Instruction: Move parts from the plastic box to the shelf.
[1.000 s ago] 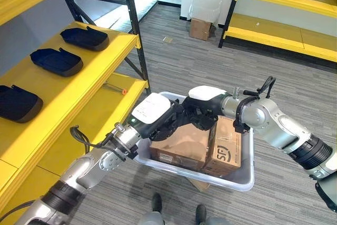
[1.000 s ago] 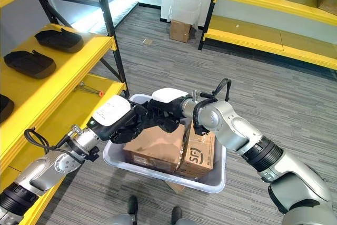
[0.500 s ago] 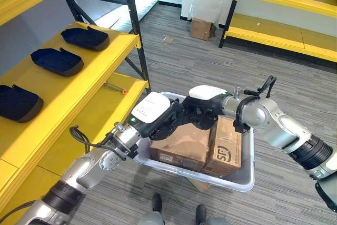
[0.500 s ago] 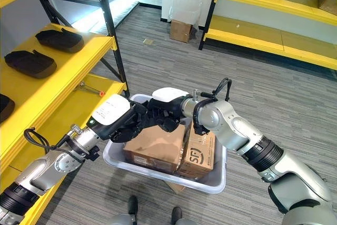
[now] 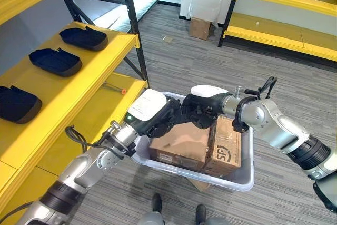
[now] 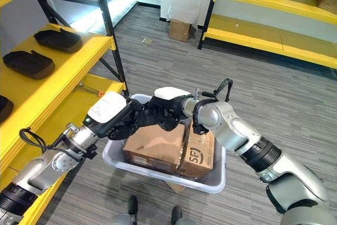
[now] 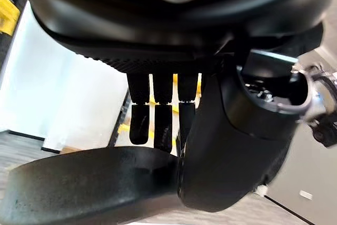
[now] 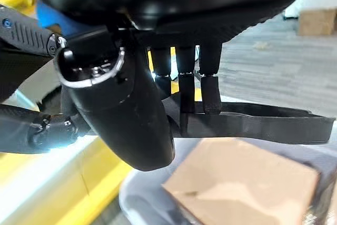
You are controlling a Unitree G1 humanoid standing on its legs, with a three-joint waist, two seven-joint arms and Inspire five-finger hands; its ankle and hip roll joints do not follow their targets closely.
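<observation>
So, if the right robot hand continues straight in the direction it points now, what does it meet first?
Most likely the left robot hand, close ahead of the right robot hand above the plastic box. A black part lies between them; depth is unclear.

Both arms reached in toward the middle of the frame. The left hand (image 5: 158, 117) came from the lower left and the right hand (image 5: 202, 111) from the right. Their dark fingers were curled and met there.
</observation>
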